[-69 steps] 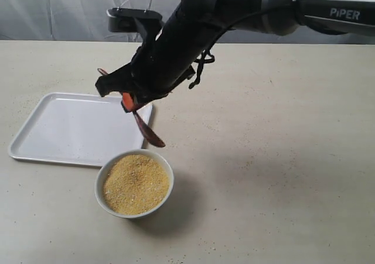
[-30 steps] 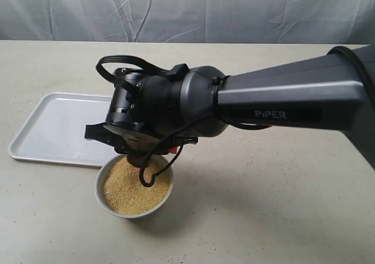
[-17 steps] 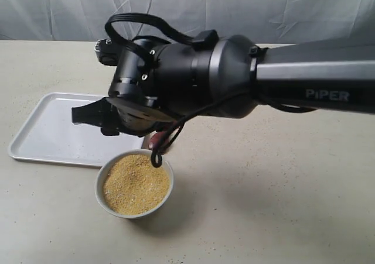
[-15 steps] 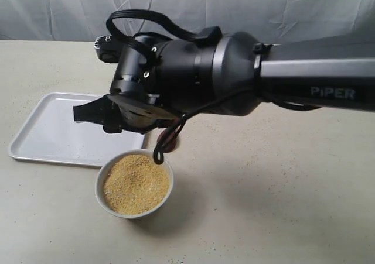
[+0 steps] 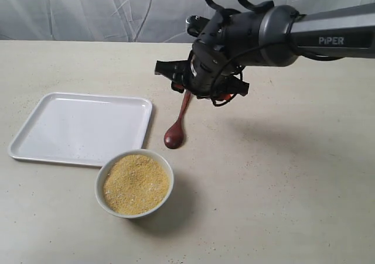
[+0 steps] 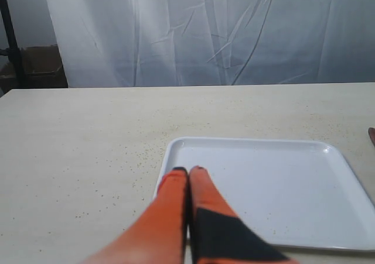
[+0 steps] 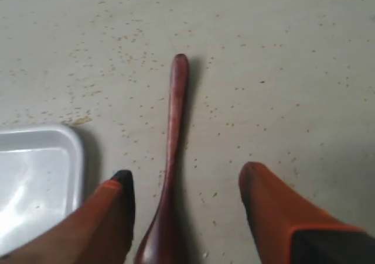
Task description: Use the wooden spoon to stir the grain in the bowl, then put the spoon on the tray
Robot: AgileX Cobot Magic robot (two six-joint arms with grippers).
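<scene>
Counter item: wooden spoon just right of tray, your right fingers wide astride it, likely for regrasping.

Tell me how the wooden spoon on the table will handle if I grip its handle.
Probably stiff: the wooden spoon looks like one solid piece on the table. Its glossy, thin handle may slip or twist in the open right gripper. The rounded head could let it rock.

Tray at left on the table; bowl, holding the grain, just before its right front corner; wooden spoon on the table just right of the tray, head nearest the bowl.
</scene>
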